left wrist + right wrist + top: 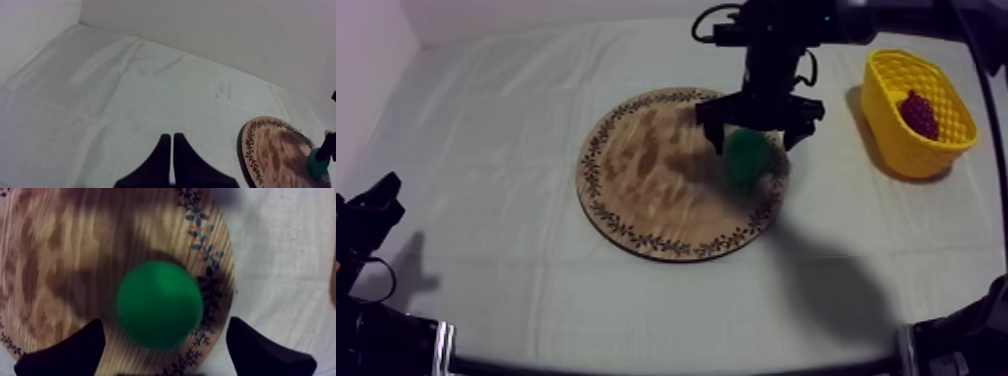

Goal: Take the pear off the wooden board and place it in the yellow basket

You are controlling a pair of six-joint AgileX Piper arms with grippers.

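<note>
Left gripper (pixel 371 215) sits low at the tabletop's near left corner. The left wrist view shows its fingers (pixel 161 162) lying together as a narrow wedge, closed on nothing; the top view does not make this state legible. Round wooden board (pixel 646 170) lies mid-tabletop. Pear (pixel 748 158) rests on the board's right part, close to the patterned rim. Right gripper (pixel 756 142) hangs directly over the pear. The right wrist view shows its fingers (pixel 65 350) spread wide, one at each side of the pear, neither touching it. Yellow basket (pixel 914 155) stands near the tabletop's far right corner, well apart from the board. The top view shows a bunch of grapes (pixel 919 113) inside it.
</note>
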